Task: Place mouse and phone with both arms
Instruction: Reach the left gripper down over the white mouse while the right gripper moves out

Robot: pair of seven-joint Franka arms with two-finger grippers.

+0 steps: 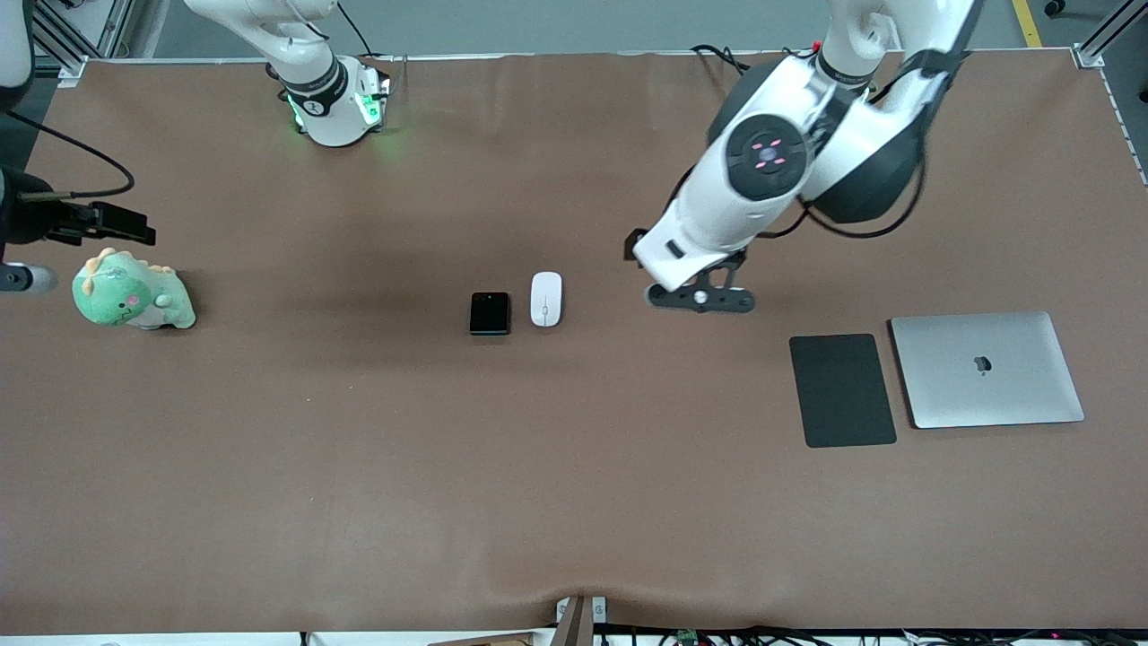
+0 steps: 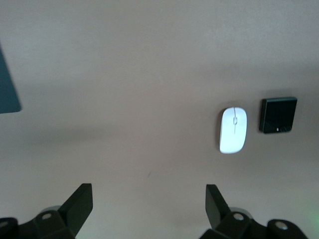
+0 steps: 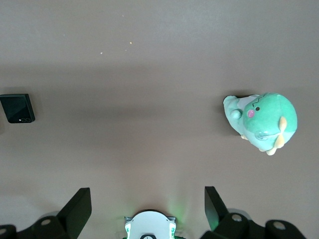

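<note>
Count: one mouse (image 1: 545, 299), one phone (image 1: 490, 313), one black pad (image 1: 841, 389), one closed laptop (image 1: 986, 369), one green plush dinosaur (image 1: 132, 292)
Mouse and phone: side by side mid-desk (image 1: 359, 467), mouse toward my left arm's end
My left fingers (image 2: 149, 204): spread wide, empty, over bare desk between mouse and pad
My right fingers (image 3: 148, 203): spread wide, empty, waiting over the desk's edge beside the dinosaur

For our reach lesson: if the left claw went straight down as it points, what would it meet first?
Probably bare table. The open left claw points at empty brown surface, with the mouse off to one side.
</note>
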